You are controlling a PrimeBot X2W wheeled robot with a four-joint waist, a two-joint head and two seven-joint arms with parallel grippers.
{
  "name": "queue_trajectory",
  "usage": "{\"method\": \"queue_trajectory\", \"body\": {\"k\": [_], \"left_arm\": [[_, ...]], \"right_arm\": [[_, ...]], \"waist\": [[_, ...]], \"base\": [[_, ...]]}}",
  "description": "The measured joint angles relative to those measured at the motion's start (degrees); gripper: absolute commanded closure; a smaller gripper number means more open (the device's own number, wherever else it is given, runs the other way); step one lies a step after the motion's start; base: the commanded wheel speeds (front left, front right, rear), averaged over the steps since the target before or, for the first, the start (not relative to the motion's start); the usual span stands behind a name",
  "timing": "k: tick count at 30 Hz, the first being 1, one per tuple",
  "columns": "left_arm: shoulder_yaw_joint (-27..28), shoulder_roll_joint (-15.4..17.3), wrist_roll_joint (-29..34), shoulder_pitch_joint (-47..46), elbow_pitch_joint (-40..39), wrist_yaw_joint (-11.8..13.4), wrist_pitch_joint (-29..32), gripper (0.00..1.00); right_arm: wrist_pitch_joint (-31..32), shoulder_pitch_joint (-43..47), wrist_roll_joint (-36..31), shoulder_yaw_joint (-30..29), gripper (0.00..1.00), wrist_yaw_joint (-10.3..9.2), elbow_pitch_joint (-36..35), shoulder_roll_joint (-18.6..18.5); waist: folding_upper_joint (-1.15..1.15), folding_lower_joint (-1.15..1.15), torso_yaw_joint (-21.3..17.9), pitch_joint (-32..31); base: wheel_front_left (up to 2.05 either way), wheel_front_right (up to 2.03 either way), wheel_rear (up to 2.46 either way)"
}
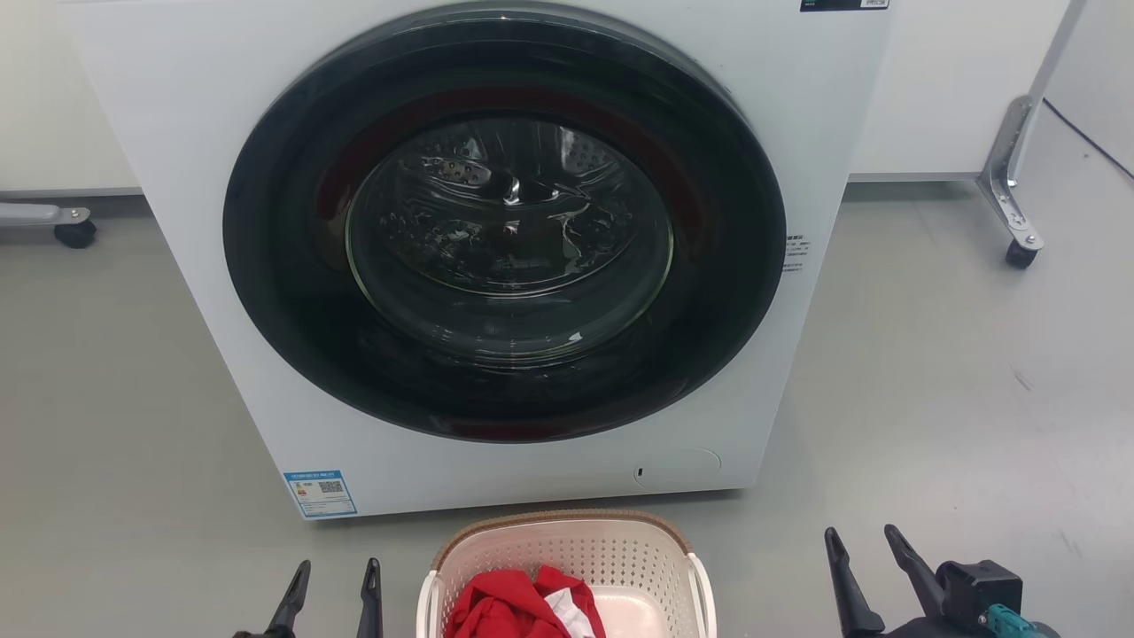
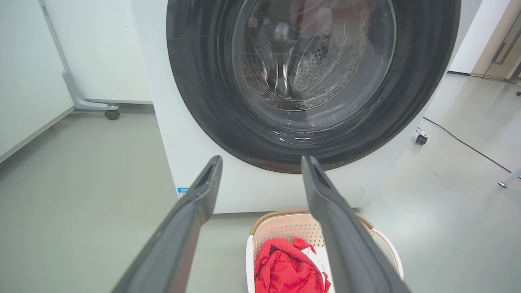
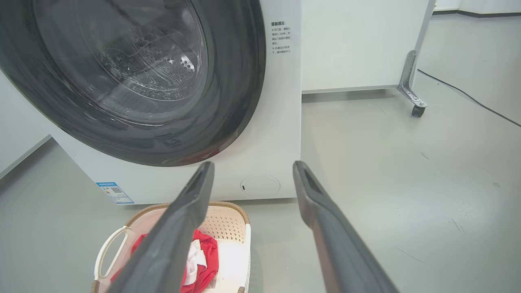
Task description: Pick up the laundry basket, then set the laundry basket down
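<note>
The laundry basket (image 1: 620, 554) is cream-white with perforated walls and a brown woven-look rim. It stands on the grey floor just in front of the washing machine, at the bottom middle of the head view, with red and white cloth (image 1: 518, 607) inside. Its left side is flanked by my left gripper (image 1: 335, 576), which is open and empty. Further off on the other side, my right gripper (image 1: 864, 545) is open and empty as well. The basket (image 2: 285, 228) lies below my left fingers in the left wrist view, and the basket (image 3: 228, 221) sits at the lower left of the right wrist view.
A white front-loading washing machine (image 1: 221, 133) with a shut dark round door (image 1: 505, 221) rises right behind the basket. A wheeled frame leg (image 1: 1010, 186) stands at the back right, a caster (image 1: 75, 232) at the back left. A cable (image 3: 468, 95) runs across the floor on the right.
</note>
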Motion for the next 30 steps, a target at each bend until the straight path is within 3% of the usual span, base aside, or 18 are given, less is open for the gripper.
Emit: {"method": "queue_trajectory", "body": {"k": [12, 30], "left_arm": [[1.74, -0.96, 1.49, 6.22, -6.47, 0.80, 0.00, 0.00], [3.59, -1.18, 2.50, 9.01, -9.59, 1.30, 0.00, 0.00]], "right_arm": [[0.00, 5.40, -2.44, -1.52, 0.00, -1.57, -8.14, -0.47], [0.00, 10.88, -4.43, -4.93, 0.00, -2.58, -14.96, -2.02]], "waist": [[0.01, 0.01, -0.21, -0.37], [0.01, 0.01, 0.08, -0.54]], "base": [[0.00, 0.00, 0.00], [0.00, 0.00, 0.00]]}}
